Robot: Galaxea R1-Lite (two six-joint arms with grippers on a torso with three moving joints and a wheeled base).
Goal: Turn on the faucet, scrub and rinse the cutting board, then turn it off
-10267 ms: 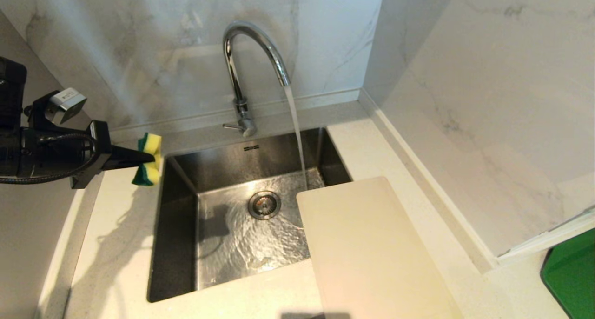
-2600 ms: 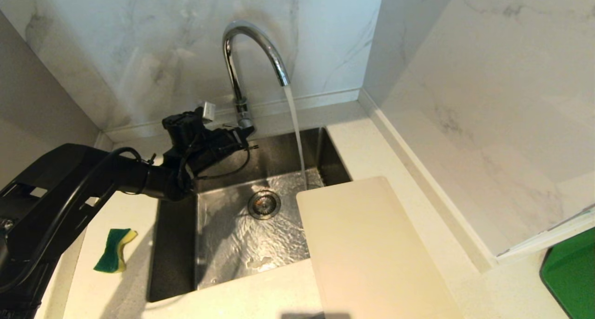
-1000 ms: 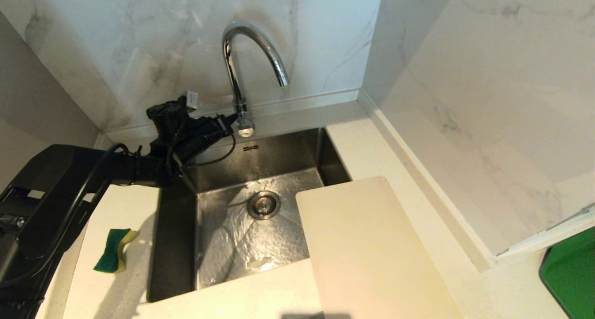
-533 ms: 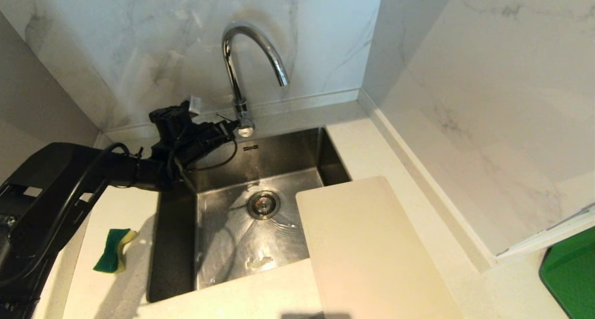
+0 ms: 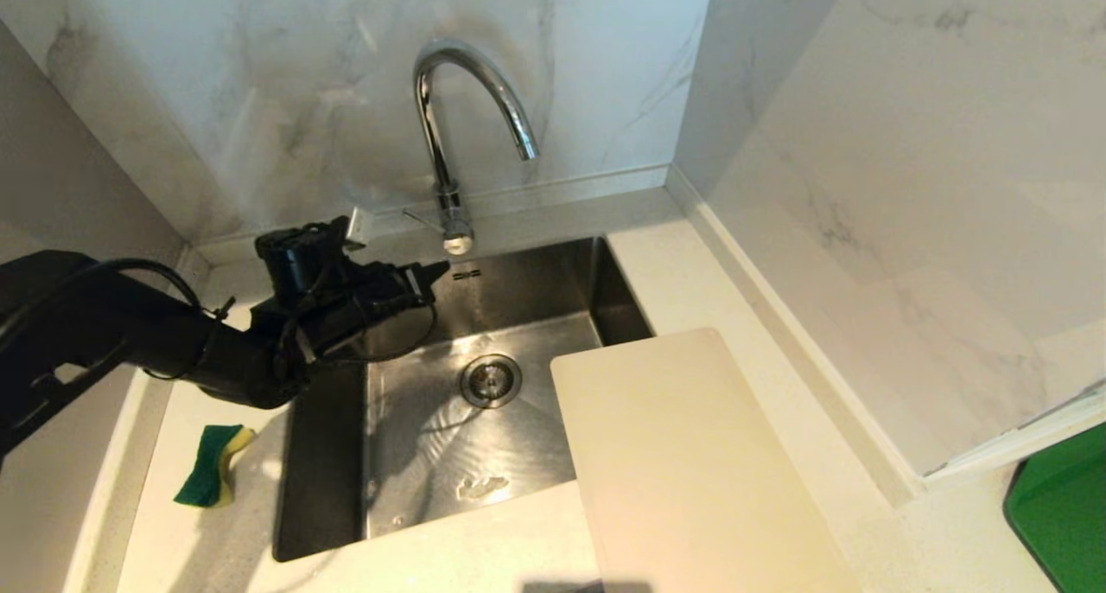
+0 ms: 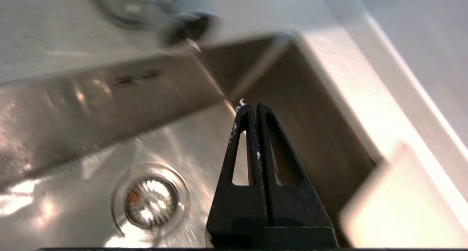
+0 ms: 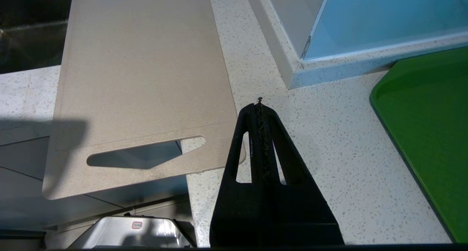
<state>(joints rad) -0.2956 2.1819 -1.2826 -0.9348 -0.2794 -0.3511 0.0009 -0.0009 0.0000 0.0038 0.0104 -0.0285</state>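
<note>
I've got the tall chrome gooseneck faucet [image 5: 449, 135] standing upright at the back rim of the steel sink [image 5: 328, 506], its arched spout curving toward the right and pointing down over the basin, no stream under it. The thin side lever [image 5: 421, 219] sticks out from the base toward the left, along the back wall. My left hand [image 5: 439, 270] hangs just in front of and below that lever, apart from it, fingers pressed together and holding nothing, pointing across the sink toward the right. In the left wrist view those two black fingers [image 6: 243, 145] meet at the tip above the basin.

The large cream plastic cutting board [image 5: 683, 463] lies flat on the pale speckled tabletop [image 5: 484, 558] to the right of the sink, long axis running from the sink's near right corner toward me, its far corner overhanging the basin. The right wrist view shows the slot handle [image 7: 144, 156] at the near short end, hanging past the tabletop edge. My right hand [image 7: 259, 106] hovers beside that end, fingers pinched together, empty. A green-and-yellow sponge [image 5: 210, 463] lies left of the sink.
</note>
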